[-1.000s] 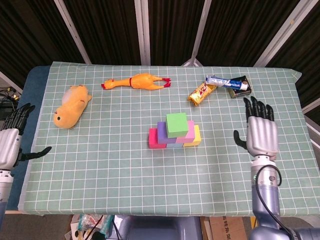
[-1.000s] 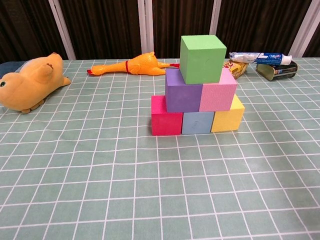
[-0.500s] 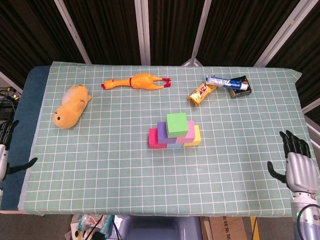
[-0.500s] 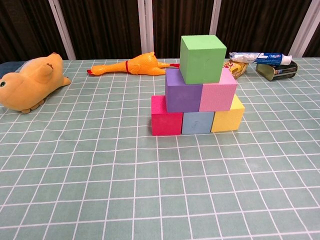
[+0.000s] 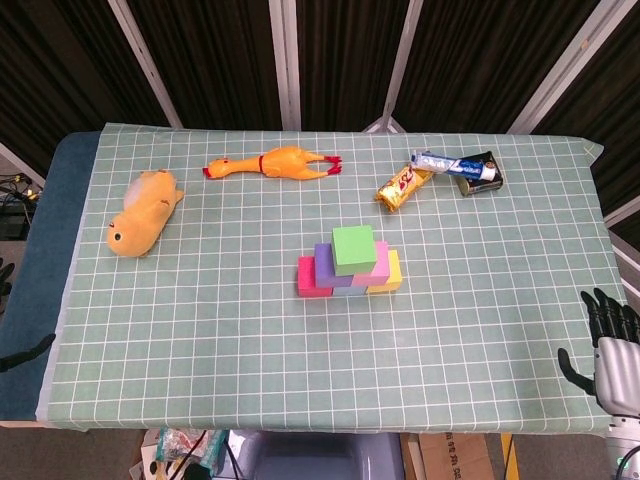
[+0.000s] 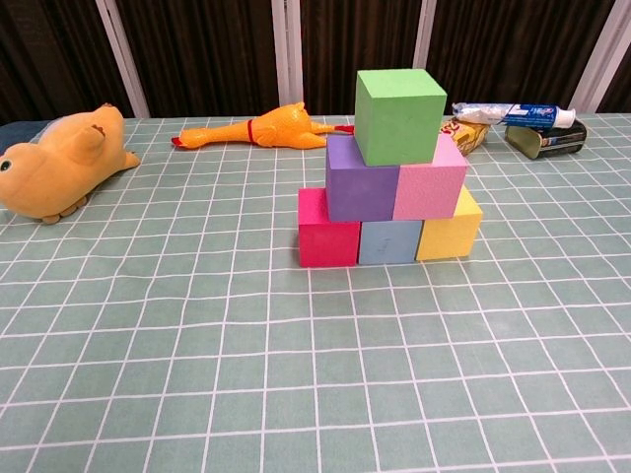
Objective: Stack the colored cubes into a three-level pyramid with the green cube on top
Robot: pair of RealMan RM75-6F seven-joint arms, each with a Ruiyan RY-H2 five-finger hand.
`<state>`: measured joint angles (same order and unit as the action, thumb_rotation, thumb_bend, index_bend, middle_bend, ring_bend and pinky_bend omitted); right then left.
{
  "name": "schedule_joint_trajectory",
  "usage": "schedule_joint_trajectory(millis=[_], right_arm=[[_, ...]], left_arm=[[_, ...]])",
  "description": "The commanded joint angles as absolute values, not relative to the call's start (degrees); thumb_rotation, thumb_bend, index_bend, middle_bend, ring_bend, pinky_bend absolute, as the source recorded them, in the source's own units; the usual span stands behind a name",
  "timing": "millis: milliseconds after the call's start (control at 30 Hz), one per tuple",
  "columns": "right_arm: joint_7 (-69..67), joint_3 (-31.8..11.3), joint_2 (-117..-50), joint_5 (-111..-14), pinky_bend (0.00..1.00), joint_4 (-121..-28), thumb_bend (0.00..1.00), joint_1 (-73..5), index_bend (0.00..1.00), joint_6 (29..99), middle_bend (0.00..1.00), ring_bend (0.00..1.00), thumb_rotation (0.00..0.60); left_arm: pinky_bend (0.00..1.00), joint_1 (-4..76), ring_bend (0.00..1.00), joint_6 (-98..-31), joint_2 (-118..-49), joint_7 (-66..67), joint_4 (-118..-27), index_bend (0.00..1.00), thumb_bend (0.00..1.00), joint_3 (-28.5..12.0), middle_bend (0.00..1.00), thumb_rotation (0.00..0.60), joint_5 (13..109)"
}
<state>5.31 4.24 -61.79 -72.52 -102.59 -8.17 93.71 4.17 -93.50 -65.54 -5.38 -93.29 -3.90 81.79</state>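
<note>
The pyramid is judged complete, the green foam cube (image 6: 398, 115) seated on the purple foam cube (image 6: 361, 179) and pink foam cube (image 6: 431, 181), while the right hand (image 5: 614, 344) is held spread and empty over the bench's (image 5: 200, 340) near right corner and the left hand's state cannot be told.

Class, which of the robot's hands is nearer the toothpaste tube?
Right. The right hand sits at the table's near right edge, below the toothpaste tube; the left hand is off the left edge.

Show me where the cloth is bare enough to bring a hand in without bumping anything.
Bare cloth spans the whole near strip in front of the cube pyramid, and the right side between it and the right hand. Also free: the gap between the orange plush toy and the pyramid. The far edge is crowded: rubber chicken, snack bar, toothpaste tube.
</note>
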Motion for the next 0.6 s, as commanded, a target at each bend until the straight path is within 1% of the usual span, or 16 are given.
schedule_joint_trajectory(millis=[33,300,600], right_arm=[[4.8,3.6,-61.9,-72.5,0.0,-102.2,0.4,-7.7,0.0,92.8,0.0,0.0,0.6],[4.0,1.9,-61.8,-73.0,0.0,-101.7,0.4,-6.8,0.0,91.1,0.0,0.0,0.6],[4.8,0.8,-62.1,-73.7,0.0,-101.2,0.4,-6.0,0.0,89.5,0.0,0.0,0.6]], left_arm=[[0.04,4.1,0.0,-92.6,-65.6,-5.5,-93.5,0.0,0.07,-4.0,0.0,0.6,81.2],[0.04,4.1,0.0,-91.5,-65.8,-4.4,-93.2,0.0,0.07,-4.3,0.0,0.6,81.3],[0.04,3.8,0.0,-91.2,-66.4,-2.8,-93.4,0.0,0.07,-4.3,0.0,0.6,81.8]])
